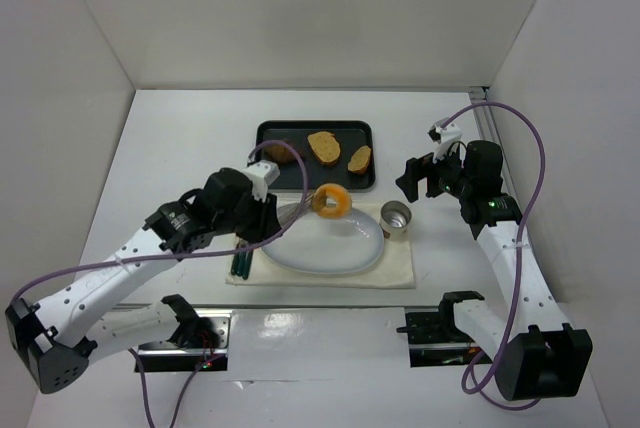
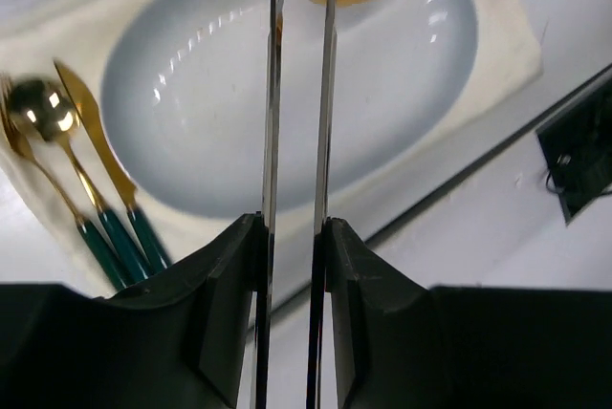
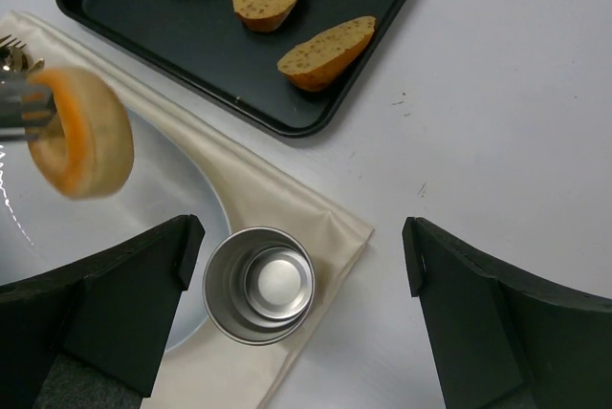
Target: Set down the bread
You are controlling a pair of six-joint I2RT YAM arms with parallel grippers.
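- Leftmost, toward the bench's near edge, gold cutlery with green handles lies beside the plate, clear of the action.
- The left claw is squeezed narrow on a pair of thin metal tongs, whose far tips pinch the bread.
- The bread is a ring with a hole through it, orange-brown at the crust and paler on its flat face. It hangs tilted in the air over the middle of the plate's far side, touching nothing but the tongs.
- Risk: only the very tips bite, so the ring could twist or slip out.
- Risk: let go here, it may strike the rim on edge and roll off toward the metal cup just right of the plate.
- The right claw stands wide and empty.
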